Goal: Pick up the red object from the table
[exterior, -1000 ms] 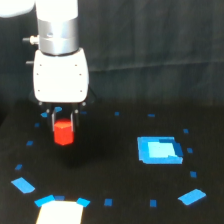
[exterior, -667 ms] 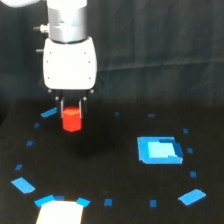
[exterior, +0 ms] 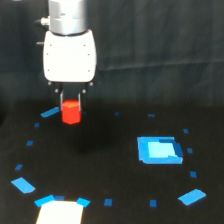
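table (exterior: 120,165) black | pincer (exterior: 71,107) clamped on red object (exterior: 71,112) | apparently lifted clear

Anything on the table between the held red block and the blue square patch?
No: the exterior view shows only bare black table between the red object and the blue square patch.

dark wrinkled backdrop (exterior: 160,45) behind, dimly lit.

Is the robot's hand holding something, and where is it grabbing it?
Yes. The hand holds the red object, pinching its upper part between the two fingers, one on each side. The block hangs above the table, not touching it.
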You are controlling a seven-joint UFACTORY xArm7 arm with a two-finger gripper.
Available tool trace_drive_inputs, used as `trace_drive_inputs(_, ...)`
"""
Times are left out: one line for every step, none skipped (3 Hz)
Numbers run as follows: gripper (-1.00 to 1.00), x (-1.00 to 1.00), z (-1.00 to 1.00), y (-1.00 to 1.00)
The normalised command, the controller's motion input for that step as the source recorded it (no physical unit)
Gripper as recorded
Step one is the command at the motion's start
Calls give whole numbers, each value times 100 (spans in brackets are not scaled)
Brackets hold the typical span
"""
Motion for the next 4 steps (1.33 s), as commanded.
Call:
trace_drive_inputs(-100,-71,-22,-61)
trace_drive_inputs(-100,48,19,97)
trace_drive_inputs(-100,72,96,94)
trace_drive_inputs(-100,45,37,100)
